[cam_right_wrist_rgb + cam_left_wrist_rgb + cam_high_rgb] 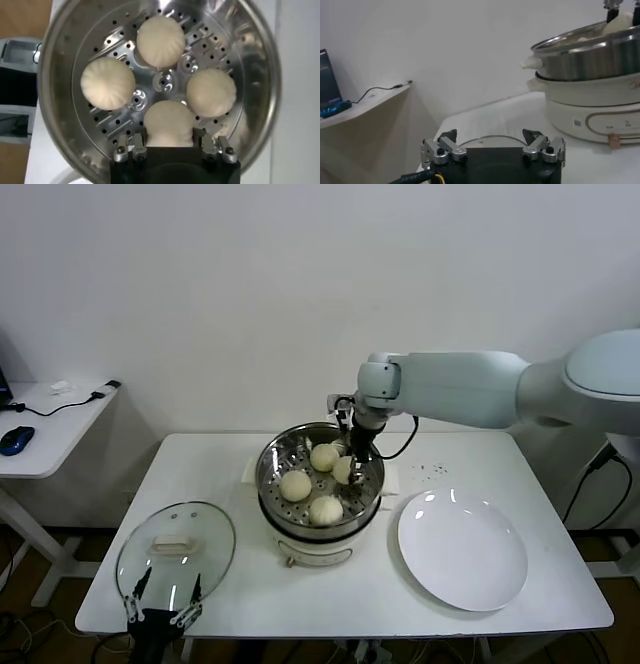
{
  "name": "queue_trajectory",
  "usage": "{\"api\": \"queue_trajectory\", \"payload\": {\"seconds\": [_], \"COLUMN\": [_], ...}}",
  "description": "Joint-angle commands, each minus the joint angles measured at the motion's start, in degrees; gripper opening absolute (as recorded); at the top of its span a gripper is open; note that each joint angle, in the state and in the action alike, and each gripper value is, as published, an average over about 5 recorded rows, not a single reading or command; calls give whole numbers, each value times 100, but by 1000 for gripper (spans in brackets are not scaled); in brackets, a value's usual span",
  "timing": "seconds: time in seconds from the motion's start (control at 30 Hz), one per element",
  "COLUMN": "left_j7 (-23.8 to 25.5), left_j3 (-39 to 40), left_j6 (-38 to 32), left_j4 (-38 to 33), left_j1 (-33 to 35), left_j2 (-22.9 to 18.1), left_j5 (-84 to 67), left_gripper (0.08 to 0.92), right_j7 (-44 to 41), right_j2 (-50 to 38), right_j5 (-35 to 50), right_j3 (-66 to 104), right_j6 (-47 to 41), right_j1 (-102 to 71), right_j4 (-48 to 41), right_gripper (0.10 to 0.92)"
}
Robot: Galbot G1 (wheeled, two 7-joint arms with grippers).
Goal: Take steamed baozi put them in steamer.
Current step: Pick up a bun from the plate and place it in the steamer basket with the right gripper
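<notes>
The steamer (274, 494) stands mid-table, a shiny steel pot on a cream-white base; it also shows in the left wrist view (585, 57) and the right wrist view (60, 105). Three baozi (324, 456) (295, 484) (326, 510) lie free on its perforated floor, seen from above in the right wrist view (160, 41) (108, 83) (211, 92). My right gripper (354, 454) (169, 139) reaches down inside the pot, its fingers pressed against both sides of the fourth baozi (344, 471) (169, 122). My left gripper (160, 612) (490, 136) is open and empty, parked low by the table's front left edge.
A round glass lid (175, 549) lies flat at the front left, just beyond the left gripper. A bare flat white plate (462, 549) lies to the right of the steamer. A side table (50, 424) with a mouse and cable stands at the far left.
</notes>
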Motion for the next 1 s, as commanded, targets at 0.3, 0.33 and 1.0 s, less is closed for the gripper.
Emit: {"api": "queue_trajectory", "payload": {"seconds": [0.3,0.33,1.0], "left_j7": [2,2,6], "left_j3": [16,18,21], "left_j6": [29,32,79], "left_j4": [23,17,-116], "left_j1": [-53,-54,-89], "left_j2": [20,20,39], "left_j5": [4,6,43], "left_gripper": [823,823,823], "right_j7": [190,181,131], "right_j2": [144,123,-1473], "right_j5": [3,0,277], "right_j3": [-30,-35,358], "right_j6": [-157,-159,923], "right_j1": [-262,-238,873], "right_j4": [-89,-66,756], "right_gripper": [616,637,823]}}
